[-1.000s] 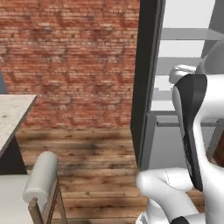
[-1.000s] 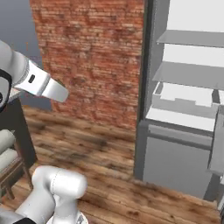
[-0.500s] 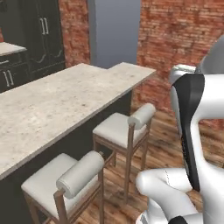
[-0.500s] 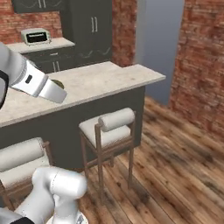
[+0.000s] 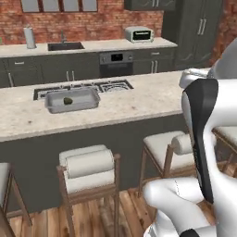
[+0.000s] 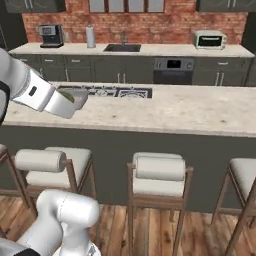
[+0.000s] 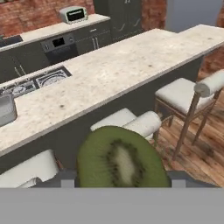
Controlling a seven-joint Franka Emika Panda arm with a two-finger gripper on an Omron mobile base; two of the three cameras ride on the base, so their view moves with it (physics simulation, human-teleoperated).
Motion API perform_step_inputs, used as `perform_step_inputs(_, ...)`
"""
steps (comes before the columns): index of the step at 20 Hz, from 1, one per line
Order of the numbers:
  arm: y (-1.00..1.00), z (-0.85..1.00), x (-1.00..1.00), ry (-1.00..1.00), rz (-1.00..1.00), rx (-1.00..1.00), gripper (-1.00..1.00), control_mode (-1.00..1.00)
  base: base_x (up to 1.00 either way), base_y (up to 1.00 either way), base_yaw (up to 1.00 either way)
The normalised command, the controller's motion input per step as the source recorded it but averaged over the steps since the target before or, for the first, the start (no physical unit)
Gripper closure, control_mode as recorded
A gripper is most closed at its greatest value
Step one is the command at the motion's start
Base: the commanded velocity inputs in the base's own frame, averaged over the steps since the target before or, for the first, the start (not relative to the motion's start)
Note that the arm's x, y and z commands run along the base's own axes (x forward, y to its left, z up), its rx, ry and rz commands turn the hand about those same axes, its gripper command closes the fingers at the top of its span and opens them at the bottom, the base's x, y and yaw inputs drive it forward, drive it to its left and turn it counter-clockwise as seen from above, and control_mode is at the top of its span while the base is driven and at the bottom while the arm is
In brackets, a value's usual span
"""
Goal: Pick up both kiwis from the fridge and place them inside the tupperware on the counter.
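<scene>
Beige speckled stone of the counter (image 5: 139,99) carries the tupperware (image 5: 72,100) near its far edge, just in front of the cooktop (image 5: 81,87), with one kiwi (image 5: 67,100) lying inside it (left base view). From the right base view, the white arm (image 6: 35,90) reaches over the counter's left end. In the hand view, the gripper (image 7: 120,177) is clamped on a second kiwi (image 7: 122,159), above the stools (image 7: 131,124).

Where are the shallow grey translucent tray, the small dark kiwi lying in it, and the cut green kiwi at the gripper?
Tray (image 5: 90,101), left base view, front rim.
Kiwi in tray (image 5: 68,100), left base view, middle.
Held kiwi (image 7: 122,159), hand view, cut face.
</scene>
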Motion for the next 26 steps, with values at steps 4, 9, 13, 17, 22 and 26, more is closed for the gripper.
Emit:
perform_step_inputs(4,0.0,0.0,0.0,0.0,0.0,0.0,1.0,1.0,-0.19,0.87,0.81)
perform_step_inputs(9,0.0,0.0,0.0,0.0,0.0,0.0,1.0,1.0,0.0,0.96,0.55)
perform_step_inputs(13,0.0,0.0,0.0,0.0,0.0,0.0,1.0,1.0,0.52,0.73,0.03)
perform_step_inputs(17,0.0,0.0,0.0,0.0,0.0,0.0,1.0,1.0,0.56,0.45,-0.09)
perform_step_inputs(22,0.0,0.0,0.0,0.0,0.0,0.0,1.0,1.0,0.74,0.27,-0.29)
perform_step_inputs(26,0.0,0.0,0.0,0.0,0.0,0.0,1.0,1.0,0.94,0.06,-0.36)
